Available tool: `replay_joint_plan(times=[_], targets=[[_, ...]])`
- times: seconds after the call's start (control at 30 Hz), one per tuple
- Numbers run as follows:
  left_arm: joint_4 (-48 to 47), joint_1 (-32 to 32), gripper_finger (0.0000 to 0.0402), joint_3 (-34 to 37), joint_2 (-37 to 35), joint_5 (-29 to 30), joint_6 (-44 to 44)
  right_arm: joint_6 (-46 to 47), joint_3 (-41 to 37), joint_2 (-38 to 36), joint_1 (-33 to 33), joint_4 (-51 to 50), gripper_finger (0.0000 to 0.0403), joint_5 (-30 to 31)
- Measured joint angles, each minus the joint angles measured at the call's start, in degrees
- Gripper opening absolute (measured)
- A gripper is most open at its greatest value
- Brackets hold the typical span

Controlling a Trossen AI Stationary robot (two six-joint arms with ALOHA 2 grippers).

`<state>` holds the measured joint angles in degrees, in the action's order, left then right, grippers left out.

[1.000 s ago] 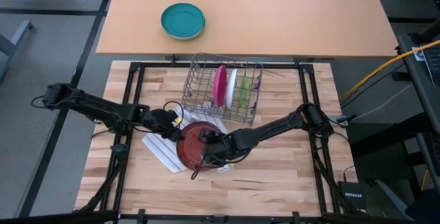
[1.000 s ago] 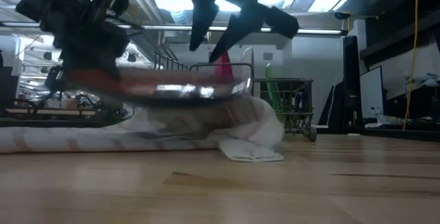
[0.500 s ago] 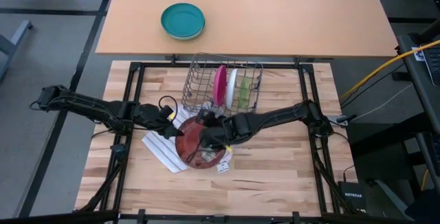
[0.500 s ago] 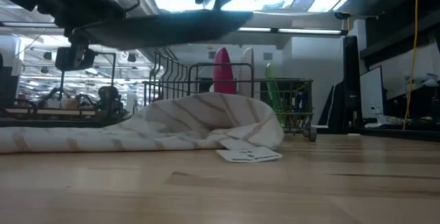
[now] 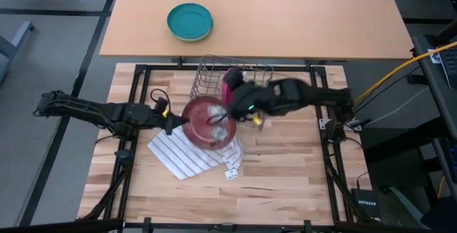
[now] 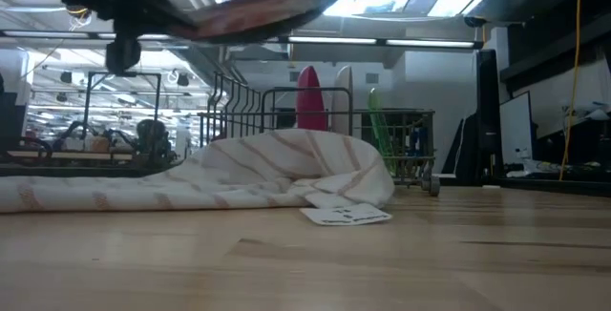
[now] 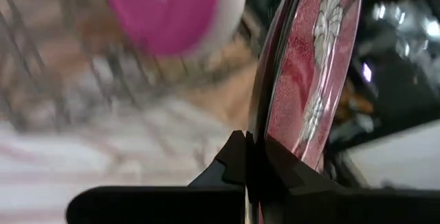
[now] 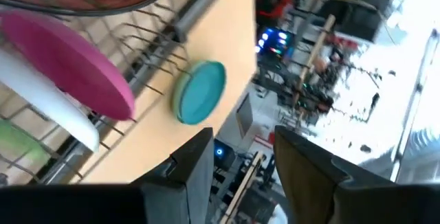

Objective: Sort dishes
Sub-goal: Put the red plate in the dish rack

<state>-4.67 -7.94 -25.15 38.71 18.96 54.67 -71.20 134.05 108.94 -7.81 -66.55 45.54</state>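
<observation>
The dark red plate [image 5: 207, 122] with a white pattern hangs in the air above the white striped cloth [image 5: 187, 154], tilted, and shows high up in the low view [image 6: 263, 10]. My left gripper [image 5: 175, 124] is shut on it from the table's left. My right gripper [image 5: 234, 98] is open beside the plate's far right rim, over the wire rack [image 5: 207, 76], touching nothing. The magenta plate [image 5: 228, 83] and the pale green plate [image 6: 342, 92] stand on edge in the rack, partly hidden by my right arm in the high view. My left gripper [image 7: 247, 162] pinches the dark red plate's rim [image 7: 256, 131] between its two fingers, at the plate's left edge, coming level from the table's left. The plate is lifted clear of the cloth and sits tilted, its far side raised.
A teal bowl [image 5: 190, 21] sits on the tan table beyond the rack, also in the right wrist view [image 8: 199, 92]. The crumpled cloth [image 6: 239, 173] and a small tag [image 5: 230, 174] lie on the wooden table's middle. Bare wood shows toward the near and right edges.
My left gripper has raised the dark red plate off the cloth and carried it toward the rack, tipping it. My right gripper has pulled away from over the plate's right part, moving up and toward the far edge over the rack. The cloth stays where it lay.
</observation>
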Motion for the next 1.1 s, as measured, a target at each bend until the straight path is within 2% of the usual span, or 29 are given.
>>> replay_joint_plan(times=[0.43, 0.63, 0.77, 0.83, 1.0, 1.1], targets=[[15.8, 0.1, 0.0, 0.0, -0.8, 24.0, -15.5, 2.6, 0.9, -12.1, 9.2, 2.3, 0.0154, 0.0], [23.0, 0.1, 0.0, 0.0, -0.1, 37.1, -20.9, 5.0, 0.9, -14.3, 15.1, 2.1, 0.0154, 0.0], [27.2, 0.2, 0.0, 0.0, 3.2, 45.4, -22.6, 7.7, 0.9, -14.2, 19.8, 1.2, 0.0154, -0.4], [29.5, 0.2, 0.0, 0.0, 5.8, 47.9, -23.9, 9.3, 0.9, -13.9, 22.5, 0.4, 0.0154, -3.6], [38.4, 0.1, 0.0, -0.2, 13.7, 53.3, -28.8, 13.3, -0.4, -13.1, 29.8, -1.3, 0.0154, -19.6], [41.4, 0.1, 0.0, -2.9, 19.5, 57.4, -33.2, 14.0, -2.3, -13.1, 33.8, -1.3, 0.0154, -25.8]])
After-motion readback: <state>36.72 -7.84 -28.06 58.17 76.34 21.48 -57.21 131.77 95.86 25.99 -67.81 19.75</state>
